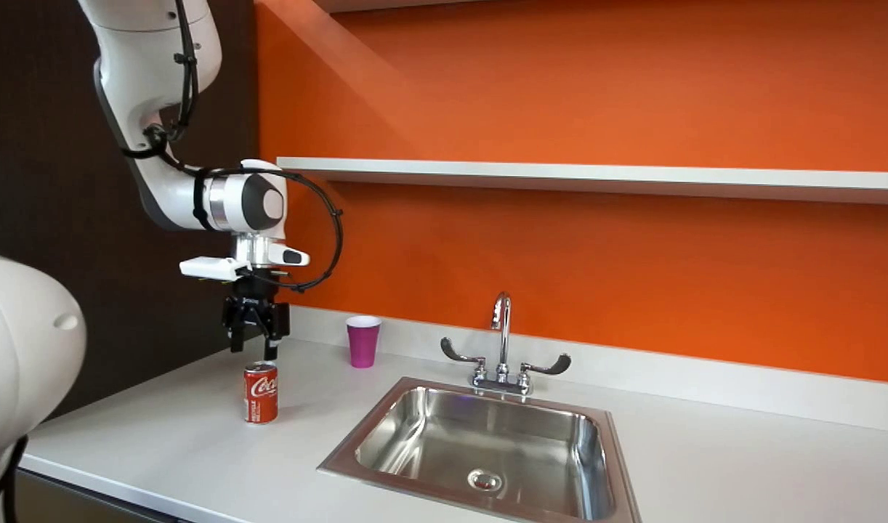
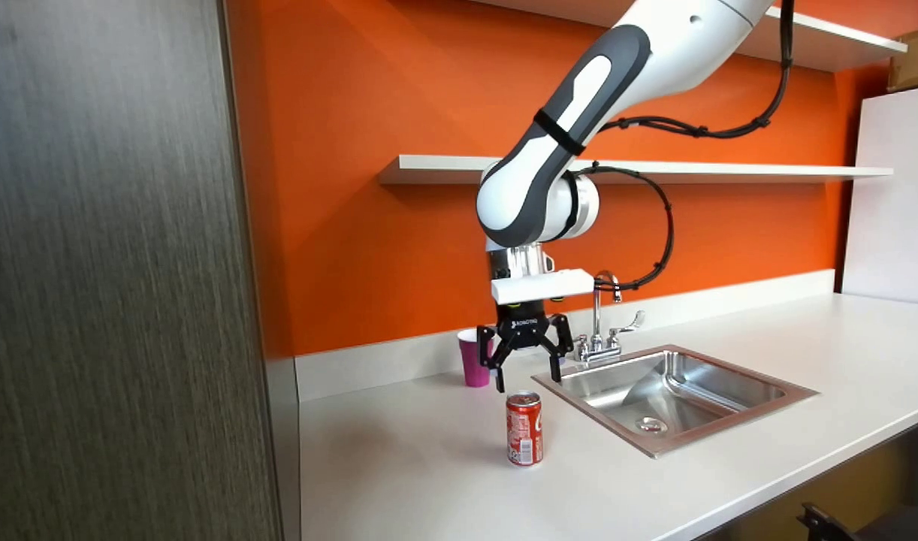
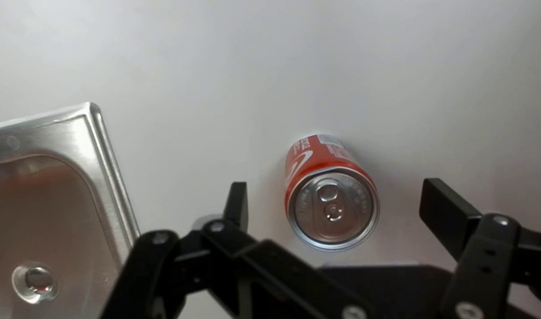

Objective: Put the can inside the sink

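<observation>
The red can [image 1: 261,396] stands upright on the white counter, left of the sink, in both exterior views [image 2: 524,432]. In the wrist view the can [image 3: 330,208] shows its silvery top between the fingers. My gripper [image 1: 253,352] is open and empty, pointing down just above the can, with its fingertips higher than the can's top [image 2: 528,382]. In the wrist view the two fingers [image 3: 334,195] are apart on either side of the can, not touching it. The steel sink [image 1: 451,450] is set into the counter and also shows in the other views [image 2: 677,409] [image 3: 53,199].
A magenta cup [image 1: 362,343] stands near the back wall, behind the can [image 2: 472,364]. A chrome faucet [image 1: 503,341] rises behind the sink. A white shelf [image 1: 589,173] runs along the orange wall. A dark panel [image 2: 128,270] borders the counter's left end.
</observation>
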`<state>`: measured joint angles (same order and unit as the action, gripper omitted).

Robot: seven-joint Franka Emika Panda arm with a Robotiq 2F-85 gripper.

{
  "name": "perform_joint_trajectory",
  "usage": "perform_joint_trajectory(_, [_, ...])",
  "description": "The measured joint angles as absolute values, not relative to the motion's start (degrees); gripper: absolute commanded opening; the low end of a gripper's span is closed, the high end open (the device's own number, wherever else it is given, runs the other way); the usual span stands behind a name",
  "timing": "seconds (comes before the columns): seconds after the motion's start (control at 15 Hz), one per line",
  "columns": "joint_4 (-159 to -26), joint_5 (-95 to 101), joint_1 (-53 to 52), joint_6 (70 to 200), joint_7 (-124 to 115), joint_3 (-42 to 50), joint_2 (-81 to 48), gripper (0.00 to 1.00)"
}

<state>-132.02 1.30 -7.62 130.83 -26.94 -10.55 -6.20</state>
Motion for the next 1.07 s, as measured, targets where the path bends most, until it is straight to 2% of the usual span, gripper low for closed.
perform_joint_trajectory(1.07, [-126.9, 1.3, -10.0, 131.2, -27.0, -8.3, -14.1, 1.00])
